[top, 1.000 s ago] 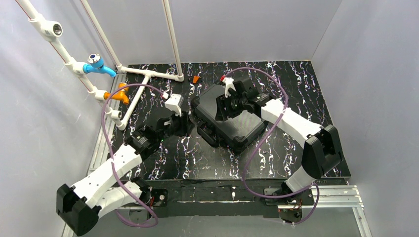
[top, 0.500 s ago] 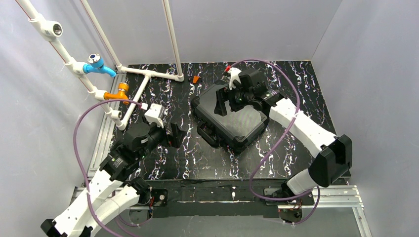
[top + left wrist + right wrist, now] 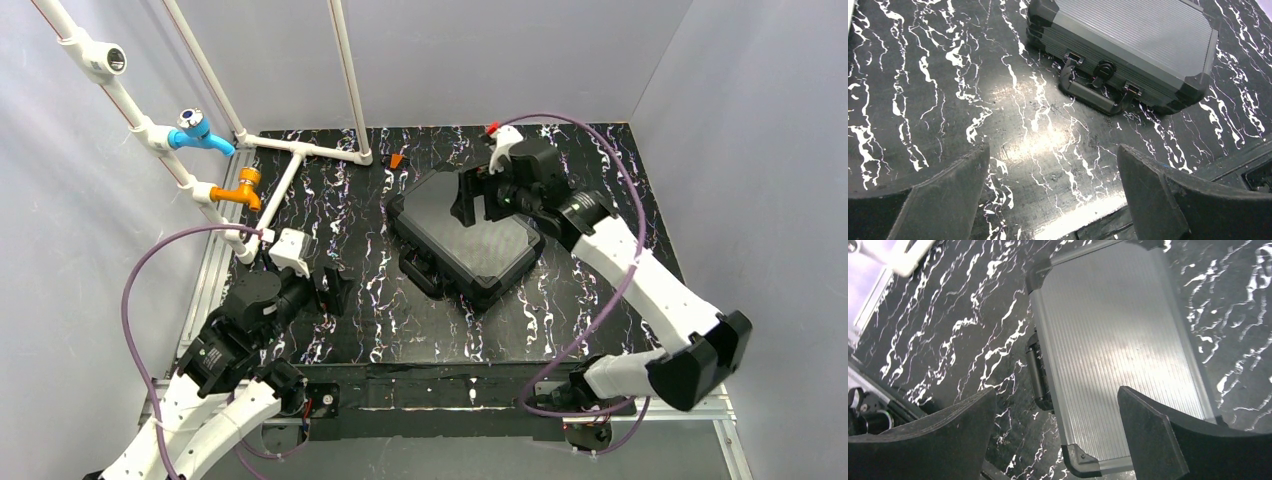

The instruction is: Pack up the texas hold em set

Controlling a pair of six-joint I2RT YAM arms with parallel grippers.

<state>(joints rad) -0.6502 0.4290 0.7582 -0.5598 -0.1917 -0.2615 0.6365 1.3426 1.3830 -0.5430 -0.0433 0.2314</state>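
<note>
The black case of the texas hold em set [image 3: 470, 240] lies shut on the marbled table, its ribbed lid up and its handle [image 3: 1093, 95] and latches facing the near left. My left gripper [image 3: 335, 290] hangs open over bare table to the case's left, well apart from it; the left wrist view shows the case [image 3: 1143, 40] beyond the empty left gripper [image 3: 1053, 152]. My right gripper [image 3: 477, 200] stands open above the case's far right part. In the right wrist view the lid [image 3: 1118, 340] and handle [image 3: 1035, 372] lie below the right gripper [image 3: 1055, 392], which holds nothing.
A small orange piece [image 3: 397, 160] lies at the back of the table behind the case. A white pipe frame [image 3: 290, 150] with a blue valve [image 3: 195, 128] and an orange valve [image 3: 240, 188] runs along the left back. Grey walls close in on three sides.
Both grippers have opened and drawn away from the case. The left arm pulled back toward the near left; the right arm rose and shifted toward the back right.
</note>
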